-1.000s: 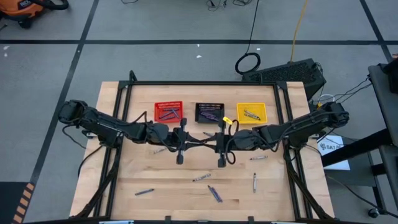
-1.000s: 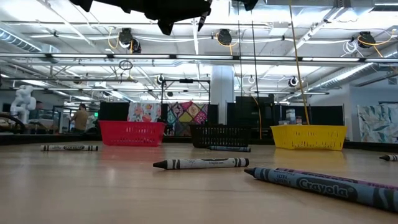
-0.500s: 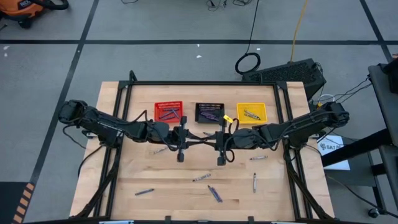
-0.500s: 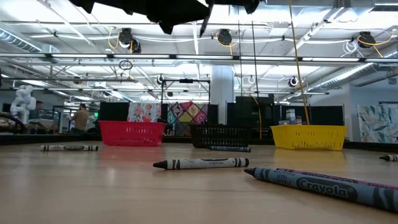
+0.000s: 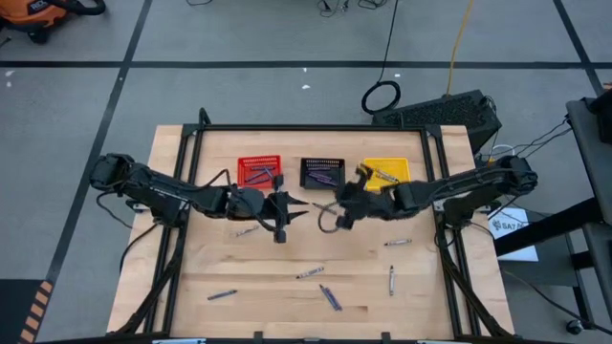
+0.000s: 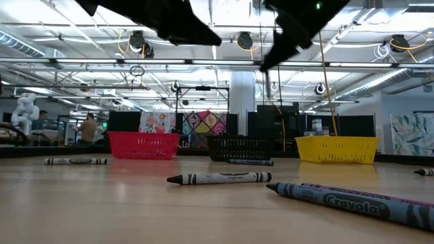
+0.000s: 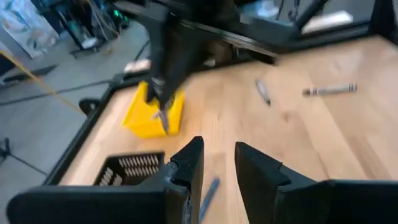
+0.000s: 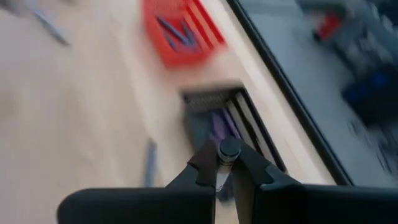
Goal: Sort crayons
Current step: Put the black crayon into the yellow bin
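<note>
Wooden desk on grey floor; loose crayons scattered.
Right tool clamps a crayon; left tool slightly parted, empty.

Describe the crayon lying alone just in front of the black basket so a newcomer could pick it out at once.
Start at the row of three baskets along the table's far side and find the middle one, the black basket. Just in front of it, on the bare wood, lies one bluish crayon. It is the only loose crayon this close to the baskets; the others lie nearer the table's front edge or off to the sides.

Right claw now nearer the black basket.
</note>
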{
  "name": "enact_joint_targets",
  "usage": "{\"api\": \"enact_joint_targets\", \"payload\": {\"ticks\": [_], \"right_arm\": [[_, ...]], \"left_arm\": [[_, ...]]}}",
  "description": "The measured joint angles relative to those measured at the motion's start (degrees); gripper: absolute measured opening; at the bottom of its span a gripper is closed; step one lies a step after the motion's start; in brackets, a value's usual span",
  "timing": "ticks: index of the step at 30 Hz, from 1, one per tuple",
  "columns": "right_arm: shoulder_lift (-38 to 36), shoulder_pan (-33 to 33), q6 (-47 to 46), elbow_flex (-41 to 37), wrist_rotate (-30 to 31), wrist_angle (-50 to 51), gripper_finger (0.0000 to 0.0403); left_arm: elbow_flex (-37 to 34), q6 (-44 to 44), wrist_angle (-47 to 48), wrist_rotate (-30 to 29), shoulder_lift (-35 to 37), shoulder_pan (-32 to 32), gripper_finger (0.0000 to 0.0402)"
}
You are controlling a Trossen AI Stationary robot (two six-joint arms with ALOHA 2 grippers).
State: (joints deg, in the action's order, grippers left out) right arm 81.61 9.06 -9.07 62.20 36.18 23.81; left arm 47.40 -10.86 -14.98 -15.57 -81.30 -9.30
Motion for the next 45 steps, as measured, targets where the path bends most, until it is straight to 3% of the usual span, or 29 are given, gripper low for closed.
{"api": "enact_joint_targets", "payload": {"ticks": [7,18,21,29,34,45], "right_arm": [[-0.3,-8.1,-6.5,0.0,-0.4,14.0,0.0004],[-0.2,-19.8,-5.8,0.0,-6.4,26.7,0.0004],[-0.2,-22.3,-4.1,-1.4,-10.5,26.2,0.0004],[-0.2,-27.0,-2.0,-6.8,-11.1,25.9,0.0004],[-0.1,-28.9,-1.2,-9.0,-15.4,24.2,0.0005],[-0.1,-29.7,-0.6,-10.7,-15.5,23.6,0.0044]], "left_arm": [[0.0,4.4,4.5,0.0,0.0,0.0,0.0095],[0.0,4.6,4.9,0.0,0.0,0.1,0.0095],[0.0,4.6,4.9,0.0,0.0,0.1,0.0095],[0.0,4.6,5.3,0.0,0.0,0.1,0.0095],[0.0,6.3,5.3,0.1,0.0,0.1,0.0095],[0.0,13.8,5.2,1.7,-4.1,0.7,0.0095]]}}
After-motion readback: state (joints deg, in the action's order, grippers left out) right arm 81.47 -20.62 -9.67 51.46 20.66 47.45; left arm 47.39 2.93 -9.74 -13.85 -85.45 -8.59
